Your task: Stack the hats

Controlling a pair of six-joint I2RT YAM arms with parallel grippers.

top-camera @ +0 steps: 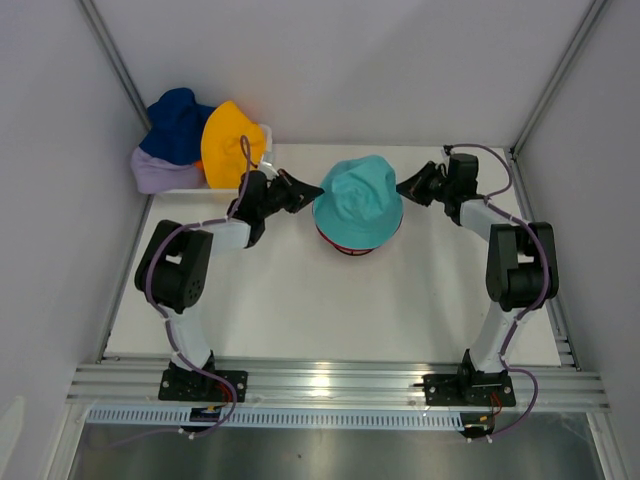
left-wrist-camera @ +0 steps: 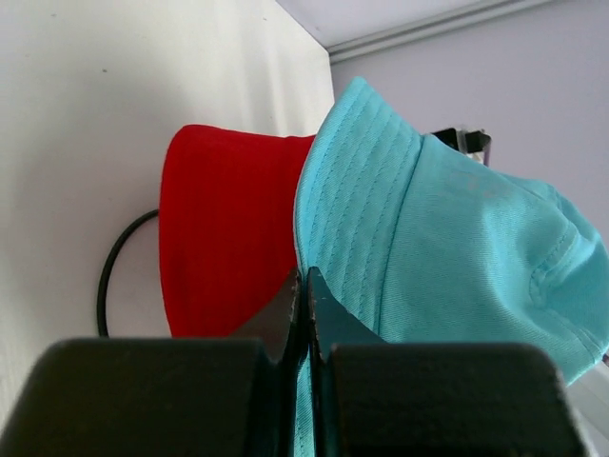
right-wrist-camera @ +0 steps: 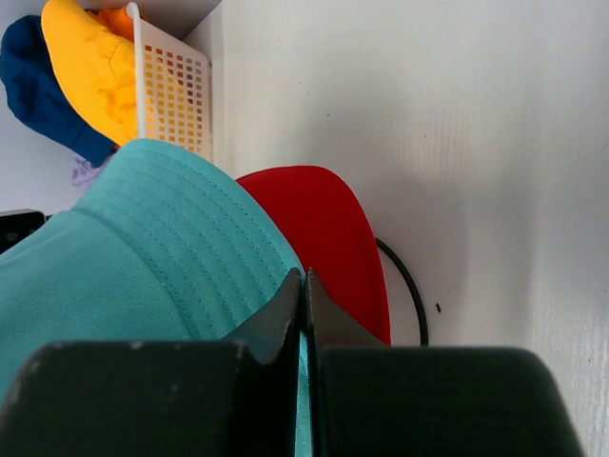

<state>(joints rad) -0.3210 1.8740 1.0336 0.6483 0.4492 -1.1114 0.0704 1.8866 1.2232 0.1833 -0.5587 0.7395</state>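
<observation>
A teal hat (top-camera: 358, 195) sits over a red hat (top-camera: 347, 250) in the middle of the table. My left gripper (top-camera: 318, 190) is at the teal hat's left brim and my right gripper (top-camera: 403, 187) at its right brim. In the left wrist view the left gripper (left-wrist-camera: 304, 276) is shut, with the teal hat's (left-wrist-camera: 457, 257) brim pinched between its fingers and the red hat (left-wrist-camera: 224, 228) behind. In the right wrist view the right gripper (right-wrist-camera: 304, 276) is likewise shut on the teal hat's (right-wrist-camera: 114, 248) brim, beside the red hat (right-wrist-camera: 328, 228).
A black wire frame (right-wrist-camera: 409, 286) shows under the red hat. At the back left a white lattice basket (right-wrist-camera: 176, 95) holds a yellow hat (top-camera: 230, 140), a navy hat (top-camera: 178, 120), a lavender hat (top-camera: 160, 172) and an orange hat (right-wrist-camera: 114, 19). Walls enclose the table.
</observation>
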